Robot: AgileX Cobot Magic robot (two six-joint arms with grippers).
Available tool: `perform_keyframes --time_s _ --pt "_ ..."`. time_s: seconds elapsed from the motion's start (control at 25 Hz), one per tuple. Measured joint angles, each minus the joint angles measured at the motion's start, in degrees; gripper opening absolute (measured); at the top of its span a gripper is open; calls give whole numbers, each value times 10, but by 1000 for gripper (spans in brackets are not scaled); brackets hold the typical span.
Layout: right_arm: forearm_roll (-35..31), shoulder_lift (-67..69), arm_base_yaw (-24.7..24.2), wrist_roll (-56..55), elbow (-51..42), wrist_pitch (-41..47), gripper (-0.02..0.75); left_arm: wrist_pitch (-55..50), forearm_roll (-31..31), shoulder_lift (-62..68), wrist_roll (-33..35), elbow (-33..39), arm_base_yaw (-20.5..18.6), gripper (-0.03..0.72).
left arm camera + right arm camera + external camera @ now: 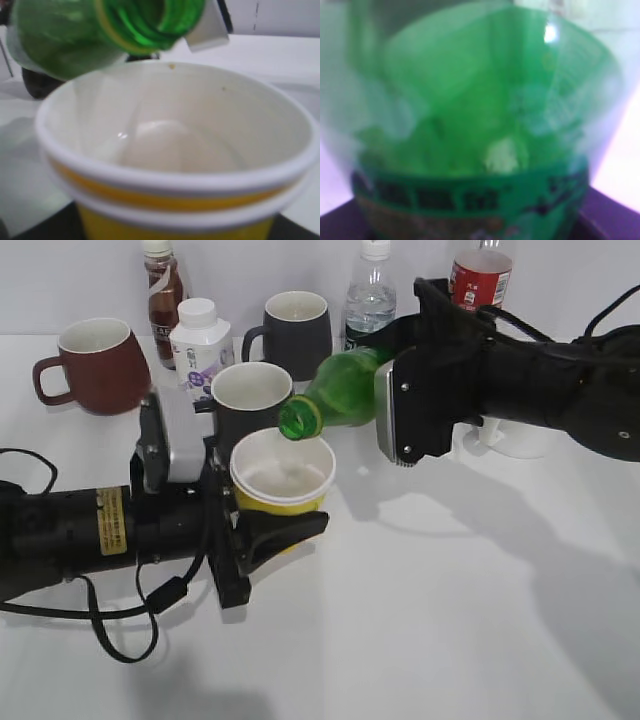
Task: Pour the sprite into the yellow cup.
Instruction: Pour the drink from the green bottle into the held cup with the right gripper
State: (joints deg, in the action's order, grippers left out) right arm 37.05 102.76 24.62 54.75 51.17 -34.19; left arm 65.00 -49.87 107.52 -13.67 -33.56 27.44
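Observation:
The sprite (340, 390) is a green bottle, tipped on its side with its open neck over the yellow cup (283, 478). My right gripper (395, 405) is shut on the bottle's body; the bottle fills the right wrist view (480, 130). My left gripper (275, 530) is shut on the yellow cup and holds it upright just above the table. In the left wrist view the cup's white rim (170, 175) fills the frame with the bottle neck (145, 25) above it. The cup's white inside looks empty.
Behind the cup stand a dark mug (250, 395), a second dark mug (295, 332), a dark red mug (95, 365), a white milk bottle (198, 340), a brown drink bottle (162, 290), a clear water bottle (372, 295) and a cola bottle (482, 275). The table (450, 620) is white.

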Motion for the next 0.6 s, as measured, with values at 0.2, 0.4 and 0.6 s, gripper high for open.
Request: perform_keyframes --time_s 0.2,0.4,0.6 --pt "-3 0 0 25 0 0 427 -2 -19 0 0 0 0 367" --pt "-7 0 0 47 0 -4 427 -2 -25 0 0 0 0 367" --pt "-9 0 0 66 0 -21 427 -5 -28 0 0 0 0 367"
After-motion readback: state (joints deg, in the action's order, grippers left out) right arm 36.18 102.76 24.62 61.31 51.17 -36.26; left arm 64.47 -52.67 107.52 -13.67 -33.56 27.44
